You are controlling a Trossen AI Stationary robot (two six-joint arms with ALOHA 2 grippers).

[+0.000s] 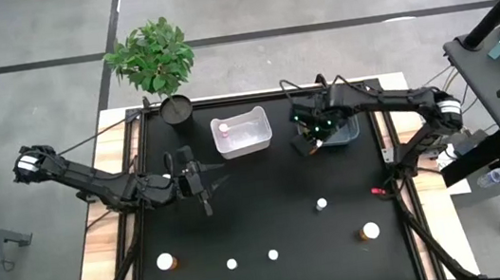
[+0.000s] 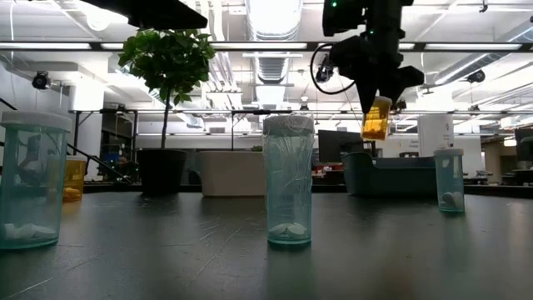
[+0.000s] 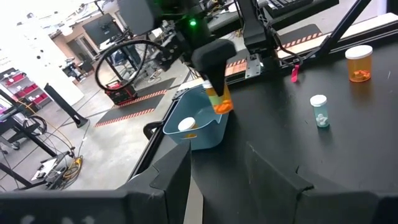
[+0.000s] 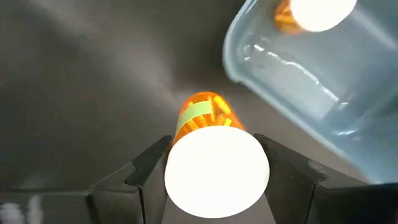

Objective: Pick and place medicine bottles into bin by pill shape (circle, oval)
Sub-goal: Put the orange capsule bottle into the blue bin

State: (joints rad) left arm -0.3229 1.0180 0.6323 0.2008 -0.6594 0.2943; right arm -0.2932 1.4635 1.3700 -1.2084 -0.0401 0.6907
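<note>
Amber plastic medicine bottle w/ white cap (image 4: 214, 163) is being gripped by R gripper (image 4: 211, 171), jaws closed on cap, above matte black table (image 1: 268, 205), beside blue-grey plastic bin (image 1: 340, 133). L gripper (image 1: 200, 186) is being held partly open, empty, mid-table. Workshop visible behind.

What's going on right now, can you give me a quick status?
Right pincer shut on amber bottle, hanging beside blue bin. Left pincer idle, empty, mid-table. One bottle already in the bin. Nothing blocking.

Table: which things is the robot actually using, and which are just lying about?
In the job: amber bottle in right gripper, blue bin, clear bin, five table bottles.
Lying about: potted plant, small red object. Left gripper waits mid-table.
</note>
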